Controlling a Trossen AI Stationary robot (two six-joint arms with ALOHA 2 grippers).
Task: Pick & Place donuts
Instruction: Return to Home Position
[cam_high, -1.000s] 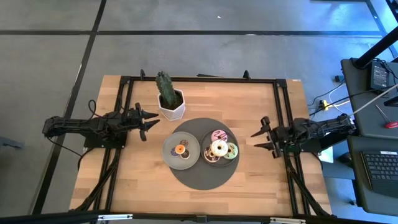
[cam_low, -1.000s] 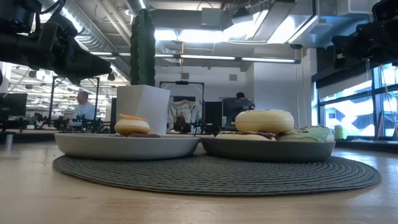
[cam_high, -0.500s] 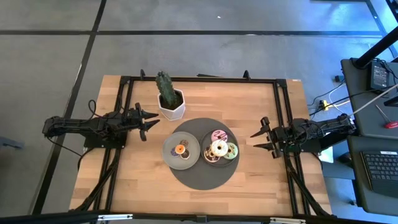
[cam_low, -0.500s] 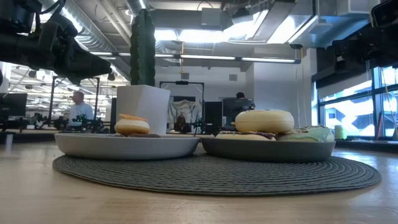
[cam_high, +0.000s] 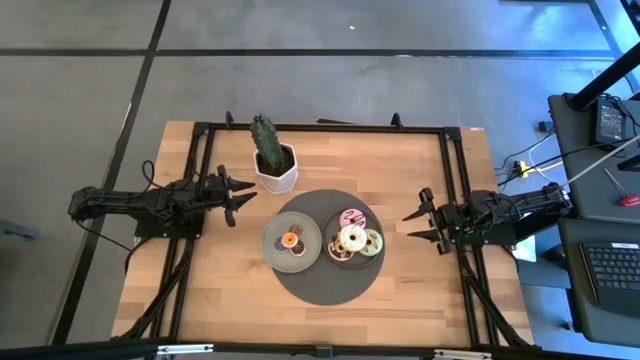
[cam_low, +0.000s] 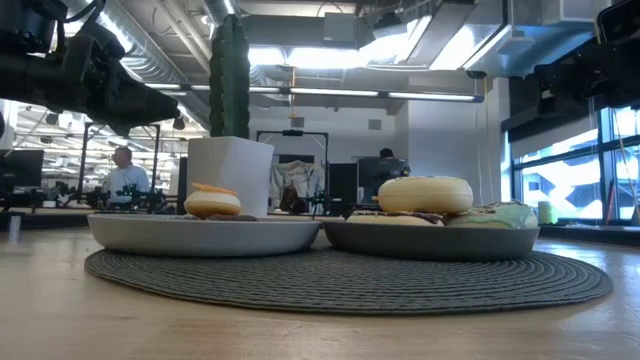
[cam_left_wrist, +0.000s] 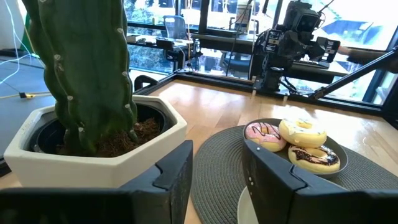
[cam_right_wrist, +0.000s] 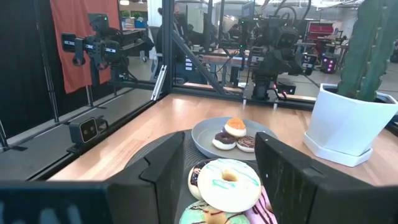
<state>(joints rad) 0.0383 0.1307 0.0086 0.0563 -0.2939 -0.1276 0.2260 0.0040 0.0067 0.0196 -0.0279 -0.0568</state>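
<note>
The donuts (cam_high: 351, 239) sit on two grey plates (cam_high: 270, 250) mid-surface, between the arms. The left end effector (cam_high: 243, 197) and right end effector (cam_high: 411, 226) hover aside, fingers apart, empty; the right looks nearer.

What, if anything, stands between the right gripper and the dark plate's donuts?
Nothing visible. Only bare table lies between the right gripper and the donuts on the dark plate; the cactus pot stands off that line, by the left gripper.
</note>
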